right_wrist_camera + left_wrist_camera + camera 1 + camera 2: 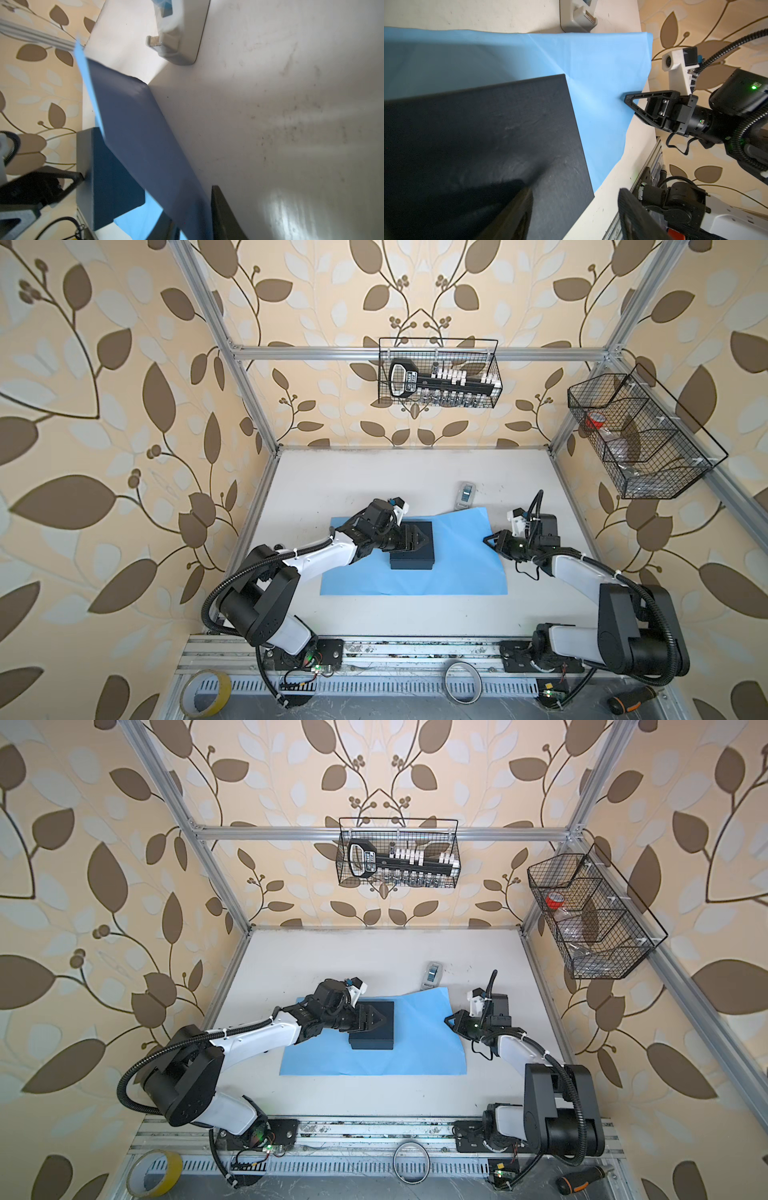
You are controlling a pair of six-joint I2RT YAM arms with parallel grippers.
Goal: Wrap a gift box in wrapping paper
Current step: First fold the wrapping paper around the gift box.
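The black gift box (411, 562) (372, 1042) sits near the middle of the light blue wrapping paper (457, 568) (419, 1052), which is spread on the white table. My left gripper (424, 540) (380, 1020) is open over the box lid (488, 135); one finger lies on the lid and the other hangs past its edge. My right gripper (486, 540) (447, 1019) (626, 97) is shut on the sheet's right edge. That edge is lifted, showing the darker underside (141, 135) running between the fingers, with the box (112, 182) behind it.
A grey-white tape dispenser (464, 495) (432, 974) lies just beyond the paper's far right corner. Wire baskets hang on the back rail (438, 373) and the right post (640, 435). Tape rolls (206, 693) (462, 681) and a screwdriver (631, 699) lie beyond the front rail.
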